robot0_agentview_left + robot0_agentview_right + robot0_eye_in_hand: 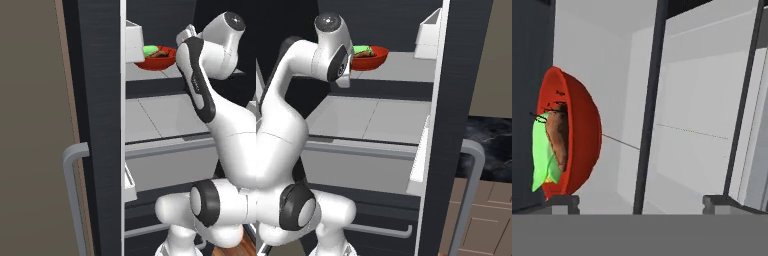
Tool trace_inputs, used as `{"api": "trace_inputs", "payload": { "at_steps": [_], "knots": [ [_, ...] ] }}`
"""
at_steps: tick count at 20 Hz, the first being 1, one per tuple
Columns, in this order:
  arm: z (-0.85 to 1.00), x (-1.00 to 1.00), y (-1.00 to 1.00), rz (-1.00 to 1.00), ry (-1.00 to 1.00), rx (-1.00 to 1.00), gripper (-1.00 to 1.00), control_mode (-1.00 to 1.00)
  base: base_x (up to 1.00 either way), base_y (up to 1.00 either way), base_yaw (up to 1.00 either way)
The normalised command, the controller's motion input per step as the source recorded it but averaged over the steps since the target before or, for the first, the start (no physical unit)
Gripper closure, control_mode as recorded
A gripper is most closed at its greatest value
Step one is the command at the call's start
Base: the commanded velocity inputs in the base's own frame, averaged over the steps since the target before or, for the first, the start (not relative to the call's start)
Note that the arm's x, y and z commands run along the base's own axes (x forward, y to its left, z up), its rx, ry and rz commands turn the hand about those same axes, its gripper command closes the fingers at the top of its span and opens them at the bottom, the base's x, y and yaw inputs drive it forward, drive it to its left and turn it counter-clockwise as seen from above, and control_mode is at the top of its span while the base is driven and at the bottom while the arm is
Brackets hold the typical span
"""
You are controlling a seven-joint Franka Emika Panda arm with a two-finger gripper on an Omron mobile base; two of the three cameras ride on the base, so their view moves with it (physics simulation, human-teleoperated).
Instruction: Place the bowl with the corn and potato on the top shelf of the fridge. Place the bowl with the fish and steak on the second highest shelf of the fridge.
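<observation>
One red bowl (pixel 159 60), corn (pixel 149 50), potato (pixel 161 53) inside

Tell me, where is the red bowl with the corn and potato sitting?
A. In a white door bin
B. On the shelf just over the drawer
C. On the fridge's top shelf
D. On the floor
C: the red bowl rests on the top shelf, with the corn and potato inside.
</observation>
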Motion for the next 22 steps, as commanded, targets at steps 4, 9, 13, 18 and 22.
{"api": "trace_inputs", "payload": {
  "at_steps": [4, 9, 13, 18, 22],
  "knots": [
    [-0.17, -1.00, 0.13, 0.00, 0.02, 0.00, -1.00, -1.00, 0.00, 0.00, 0.00],
    [-0.63, -1.00, 0.03, 0.00, 0.22, 0.00, -1.00, -1.00, 0.00, 0.00, 0.00],
    [-0.75, -1.00, 0.00, 0.01, 0.36, -0.02, -1.00, -1.00, 0.00, 0.00, 0.00],
    [-0.67, -0.94, 0.00, 0.22, 0.37, -0.18, -1.00, -1.00, 0.00, 0.00, 0.00],
    [-0.33, -0.56, 0.09, 0.40, 0.15, -0.32, -1.00, -1.00, 0.00, 0.00, 0.00]
  ]
}}
